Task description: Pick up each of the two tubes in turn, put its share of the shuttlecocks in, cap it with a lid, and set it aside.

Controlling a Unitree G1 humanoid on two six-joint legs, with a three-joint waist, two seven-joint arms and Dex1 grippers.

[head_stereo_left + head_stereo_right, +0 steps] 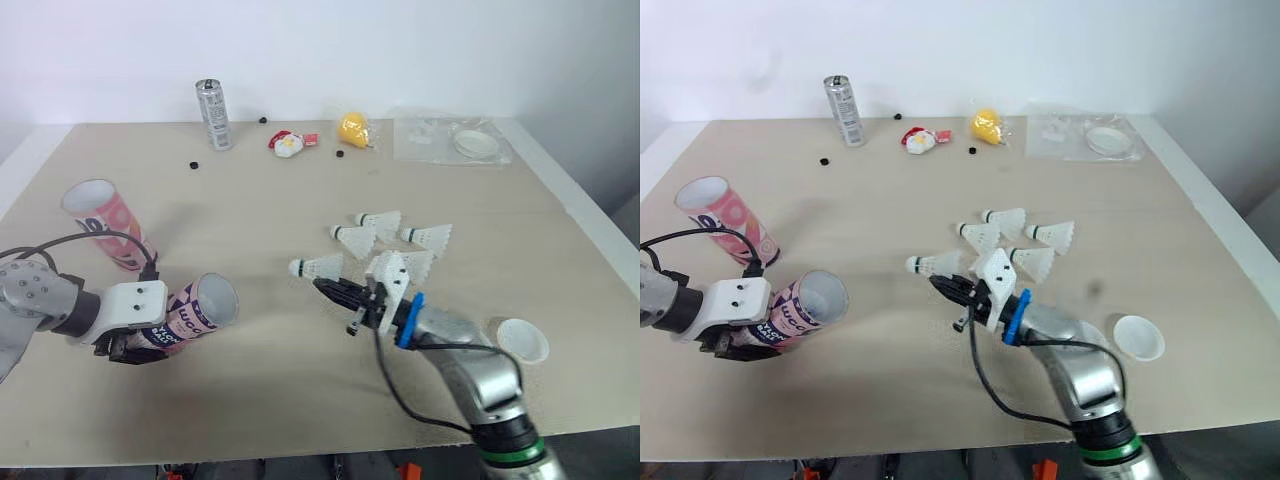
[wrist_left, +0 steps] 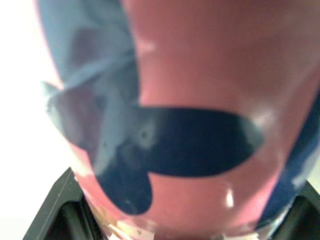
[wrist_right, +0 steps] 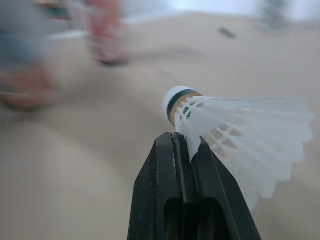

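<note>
Two tubes are seen at the left of the bench [image 1: 300, 400]. The held tube [image 1: 195, 312] is clamped, tilted, in the left end effector [image 1: 132, 342], its open mouth turned toward the middle. The second tube [image 1: 105, 222] is seen beyond it, apart. The right end effector [image 3: 182, 142] is pinched narrowly on the feathers of a shuttlecock [image 3: 240, 130], beside the loose shuttlecocks [image 1: 378, 220].

Central shuttlecocks [image 1: 428, 236], tubes [image 1: 105, 225] L, lid [image 1: 522, 340] R, prob. can [image 1: 213, 114] behind.

My fingers [image 3: 155, 200] are black. The shuttlecock [image 3: 240, 130] is white, with a dark green band. The tube [image 2: 200, 75] is pink with dark blue shapes.
</note>
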